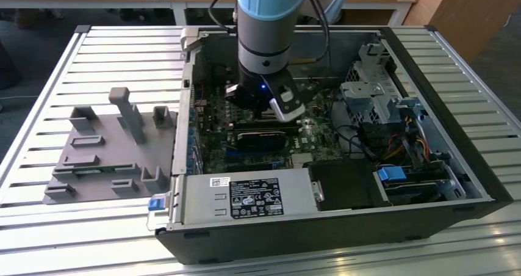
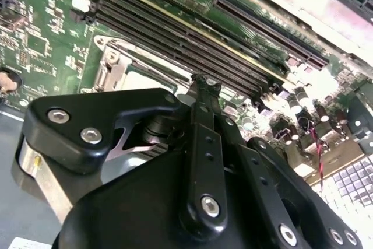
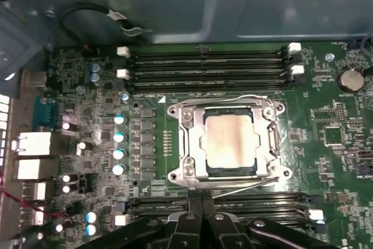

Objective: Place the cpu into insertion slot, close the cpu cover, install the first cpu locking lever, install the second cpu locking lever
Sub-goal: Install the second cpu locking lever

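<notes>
Risk first, going by the exterior view's left to its right. The grey fixture plate (image 1: 106,154) on the bench (image 1: 49,227) stands well apart from the work, so no hazard there. Next is the open computer case (image 1: 326,239), with the power supply box (image 1: 244,196) at its near edge. The arm reaches down into the case, and the end effector (image 1: 273,114) hangs low over the motherboard.

In the first wrist view the cpu (image 3: 228,141) sits in the insertion slot (image 3: 230,171), w/ the cpu cover (image 3: 192,144) lying down over it and the chip showing thru the window. One wire lever (image 3: 233,98) runs along the memory-slot side and another (image 3: 245,183) along the end-effector side. Can't tell if either is hooked under its catch.

The end effector (image 3: 201,197) has its fingers pressed together, pinching nothing I can see, and it's just beside the socket's edge.

What could go wrong, IMO:
- A thin springy lever could slip off the closed tips and snap back.
- A push off-line could scrape the memory slots (image 3: 204,62) or the capacitors (image 3: 118,136) nearby.
- If the cover isn't fully flat, forcing a lever may stress the chip and the socket contacts.

On the exterior view's right, the drive cage (image 1: 370,93) and its cables lie near the arm, so there's a snag risk.
</notes>
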